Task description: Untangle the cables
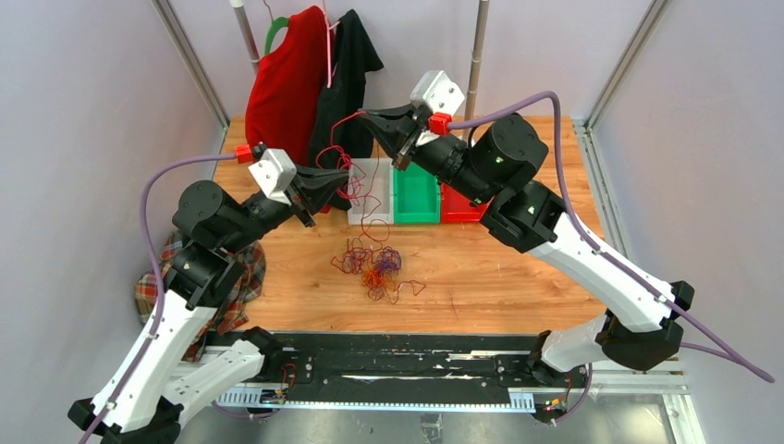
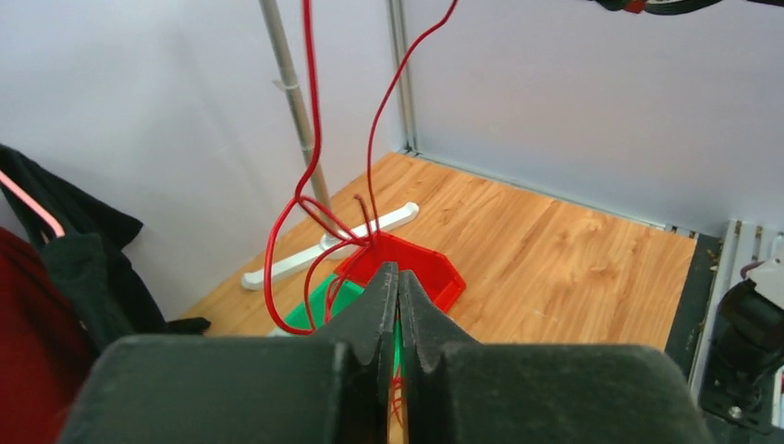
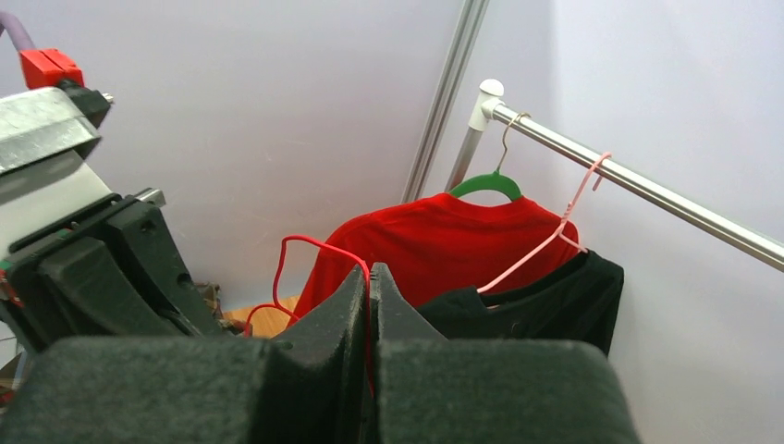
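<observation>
A loose tangle of thin red, orange and purple cables (image 1: 374, 265) lies curled at the middle of the wooden table (image 1: 518, 277), just in front of three shallow plastic bins: white (image 1: 368, 217), green (image 1: 416, 194) and red (image 1: 459, 211). The heap spreads slightly wider than deep. One red strand (image 2: 312, 92) rises out of it towards the back, looping over the white bin and past the left gripper (image 2: 398, 270) up to the right gripper (image 3: 369, 270), which is held higher. The right gripper's jaws are pressed together on this strand. The left gripper's jaws stand almost together (only a thin slit shows); whether they pinch the wire cannot be told. Behind hang a red shirt (image 1: 291, 83) and a black garment (image 1: 356, 55). A plaid cloth (image 1: 238, 277) lies beside the left arm.
</observation>
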You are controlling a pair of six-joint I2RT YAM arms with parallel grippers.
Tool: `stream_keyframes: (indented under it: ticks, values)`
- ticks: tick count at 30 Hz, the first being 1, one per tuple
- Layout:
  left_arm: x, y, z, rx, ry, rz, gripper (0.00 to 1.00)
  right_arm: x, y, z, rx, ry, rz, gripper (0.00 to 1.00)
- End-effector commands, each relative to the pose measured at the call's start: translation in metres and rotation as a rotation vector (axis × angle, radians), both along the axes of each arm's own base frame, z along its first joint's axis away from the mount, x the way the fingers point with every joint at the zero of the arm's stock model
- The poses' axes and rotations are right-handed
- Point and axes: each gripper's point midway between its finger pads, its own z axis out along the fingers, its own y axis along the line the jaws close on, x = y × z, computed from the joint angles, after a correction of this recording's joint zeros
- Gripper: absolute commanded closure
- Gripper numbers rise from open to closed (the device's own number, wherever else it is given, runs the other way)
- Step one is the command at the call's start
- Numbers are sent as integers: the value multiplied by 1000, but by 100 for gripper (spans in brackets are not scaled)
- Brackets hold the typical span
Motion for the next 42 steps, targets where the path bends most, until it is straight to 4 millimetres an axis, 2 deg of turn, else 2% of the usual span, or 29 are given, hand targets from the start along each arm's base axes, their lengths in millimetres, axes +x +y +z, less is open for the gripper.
stream_keyframes:
  ticks: [1, 6, 10, 14, 15, 16, 17, 18, 20, 24, 28, 30, 32, 36, 40, 42]
  values:
    - [4, 6, 5, -5, -65, 41, 97, -9, -18, 25, 51, -28, -4, 99]
    - [-4, 19, -3, 33, -108, 82, 100, 12, -37, 18, 30, -37, -108, 100]
    - [-10, 27, 0, 49, -166, 105, 99, 26, -50, 9, 23, -13, -153, 100]
    - [-11, 26, 4, 44, -167, 101, 98, 29, -57, 4, 34, 14, -141, 99]
    - [-12, 24, 5, 37, -158, 86, 85, 27, -55, 2, 29, 16, -127, 99]
    - [-14, 20, 8, 27, -146, 62, 55, 27, -53, 0, 24, 22, -115, 99]
    - [-17, 14, 9, 25, -131, 24, 37, 25, -51, -1, 21, 25, -101, 99]
    - [-19, 7, 10, 31, -115, -20, 29, 24, -48, -3, 15, 29, -90, 99]
    - [-20, -6, 12, 24, -53, -95, 23, 24, -45, -5, 12, 37, -73, 100]
    - [-7, -21, 19, -47, 96, -129, 22, 22, -39, -9, 8, 52, -46, 99]
    - [6, -17, 23, -168, 195, -98, 26, 19, -36, -8, 11, 57, -24, 99]
    - [9, -19, 18, -203, 276, -115, 32, 17, -35, -8, 15, 61, -11, 100]
    - [14, -19, 14, -222, 320, -115, 45, 16, -34, -7, 18, 62, 0, 100]
    - [19, -17, 15, -240, 335, -123, 77, 16, -34, -9, 16, 65, 1, 99]
    - [20, -15, 12, -225, 316, -108, 96, 16, -35, -10, 14, 62, -7, 99]
    - [23, -11, 5, -196, 296, -76, 99, 17, -38, -9, 13, 54, -21, 100]
